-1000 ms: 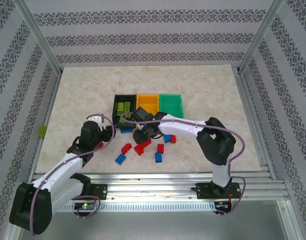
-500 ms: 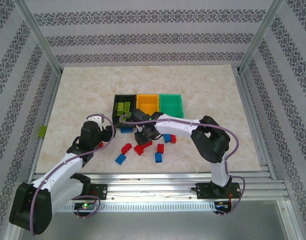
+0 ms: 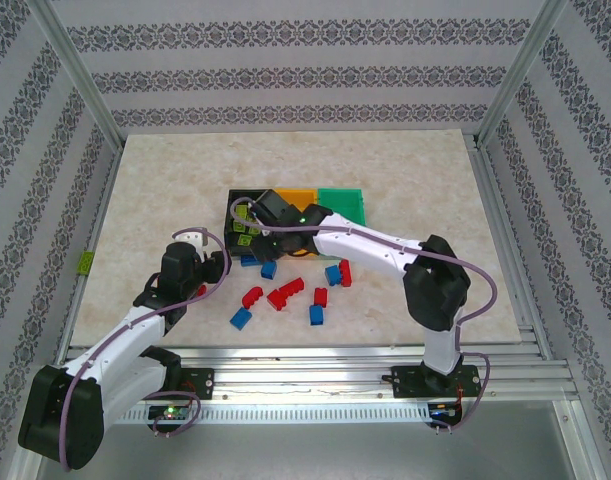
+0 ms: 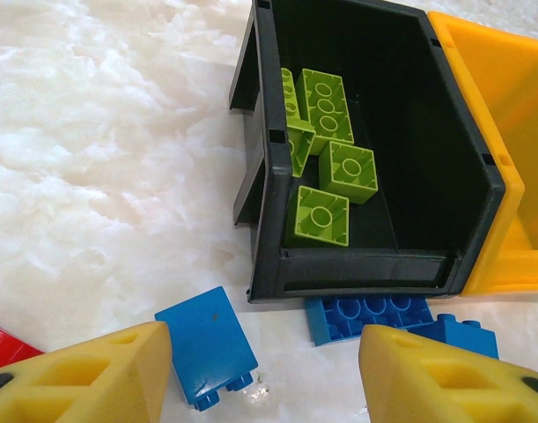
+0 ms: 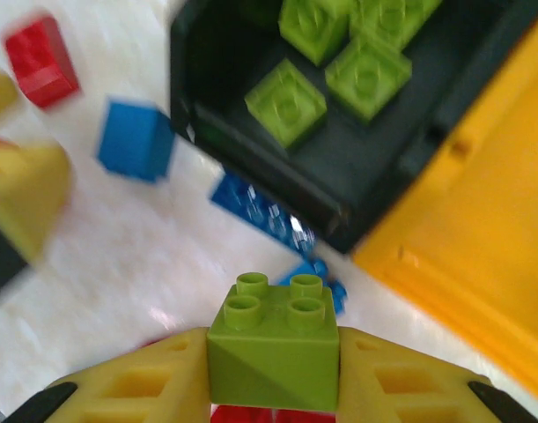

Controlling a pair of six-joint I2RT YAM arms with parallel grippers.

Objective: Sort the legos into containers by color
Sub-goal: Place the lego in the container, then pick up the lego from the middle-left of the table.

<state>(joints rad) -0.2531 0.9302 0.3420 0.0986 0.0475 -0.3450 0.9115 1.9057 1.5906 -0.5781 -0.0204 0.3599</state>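
Clenched in the right hand (image 5: pixel 273 357), between its two yellow fingers (image 5: pixel 132 388): one lime green lego (image 5: pixel 273 339), a square brick with four round studs up, squeezed on both flanks and lifted clear of the tabletop (image 3: pixel 165 190). From above, poised at the near rim of the black bin (image 4: pixel 269 176).

At 12 to 1 o'clock of that held brick in the right wrist view, the open black bin, with several more lime green legos (image 4: pixel 321 216) lying on its floor, most hollow undersides up, one tilted against the wall at 9 o'clock. Touching the black bin at 3 o'clock, the orange bin (image 4: pixel 489 106); beyond that again at 3 o'clock, the green bin (image 3: pixel 343 200), all three in one row.

Released and partly open, the left hand (image 4: pixel 264 379), grasping nothing and touching nothing, low over the tabletop at 8 o'clock of the black bin. Between its yellow fingers, a blue lego (image 4: pixel 207 344) just beside the finger at 9 o'clock, and a flat blue lego (image 4: pixel 374 317) right by the bin's near wall.

Scattered on the tabletop at 6 o'clock of the bins: loose red legos (image 3: pixel 284 293) and more blue legos (image 3: pixel 316 315), glossy plastic, each much smaller than a bin. Left part of the right wrist view blurred.
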